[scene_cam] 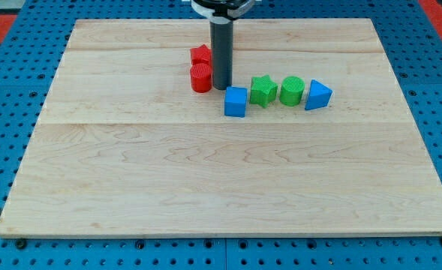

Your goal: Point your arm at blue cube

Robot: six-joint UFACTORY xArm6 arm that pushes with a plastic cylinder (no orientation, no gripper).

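The blue cube (236,102) sits just above the desk's (221,187) middle, leftmost in a row with a green star (262,91), a green cylinder (292,91) and a blue triangular block (317,95). My tip (221,88) stands just beside its upper-left corner, a red cylinder (201,78) touching or nearly touching on the other side and another red block (201,55) behind. I judge the pointing nearly done, needing only a slight nudge toward the cube; there is no gripper on this arm to report.

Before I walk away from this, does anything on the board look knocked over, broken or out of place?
Nothing stands out. My tip sits just above-left of the blue cube, beside the two red blocks. The green star, green cylinder and blue triangle line up rightward, all intact on the board.
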